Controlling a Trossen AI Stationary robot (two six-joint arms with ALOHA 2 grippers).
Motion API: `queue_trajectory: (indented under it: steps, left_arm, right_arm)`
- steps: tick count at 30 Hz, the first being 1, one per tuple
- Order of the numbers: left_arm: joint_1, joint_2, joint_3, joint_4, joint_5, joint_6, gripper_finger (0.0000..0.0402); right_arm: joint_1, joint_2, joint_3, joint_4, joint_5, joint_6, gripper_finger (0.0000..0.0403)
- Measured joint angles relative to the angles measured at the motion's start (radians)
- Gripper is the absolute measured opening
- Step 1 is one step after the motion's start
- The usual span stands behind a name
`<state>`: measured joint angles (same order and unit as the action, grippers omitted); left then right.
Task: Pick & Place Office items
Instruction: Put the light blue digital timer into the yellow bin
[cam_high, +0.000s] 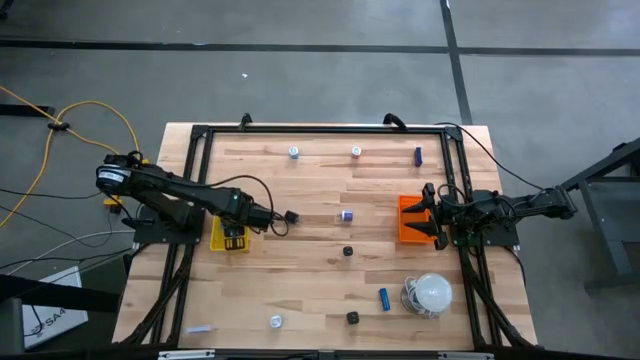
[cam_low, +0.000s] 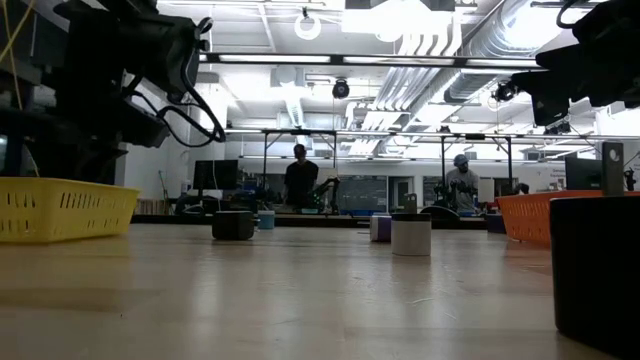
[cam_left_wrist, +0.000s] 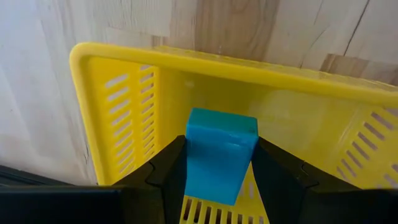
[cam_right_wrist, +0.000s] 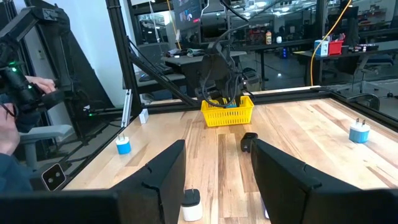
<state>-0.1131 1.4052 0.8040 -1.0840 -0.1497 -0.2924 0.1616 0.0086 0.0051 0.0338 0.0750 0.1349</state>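
A light-blue block (cam_left_wrist: 219, 163) sits pinched between my left jaws (cam_left_wrist: 217, 177), directly over the yellow tray (cam_left_wrist: 124, 106), whose slotted wall and floor fill the left wrist view. In the high view that left gripper (cam_high: 233, 238) hangs above the yellow tray (cam_high: 217, 235) on the left side of the tabletop (cam_high: 310, 280).

The other office items lie scattered across the wood: a blue stick (cam_high: 418, 155) near the far right corner, another blue stick (cam_high: 383, 298) beside the white dome (cam_high: 433, 292), a purple piece (cam_high: 347, 215) mid-table, small black blocks (cam_high: 348, 251) and (cam_high: 352, 317), and white-silver round bits (cam_high: 294, 152), (cam_high: 356, 152), (cam_high: 275, 321).

My right gripper (cam_high: 432, 213) waits over the orange tray (cam_high: 408, 222), its jaws spread with nothing between them (cam_right_wrist: 217, 180).

I can read no label or writing on any piece.
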Motion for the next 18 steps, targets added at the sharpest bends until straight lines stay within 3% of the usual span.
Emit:
queue_trajectory:
  steps: [18]
  left_arm:
    - [0.012, 0.0, 0.0, 0.004, 0.02, 0.004, 0.0176]
  right_arm:
    - [0.0, 0.0, 0.0, 0.0, 0.0, 0.0, 0.0169]
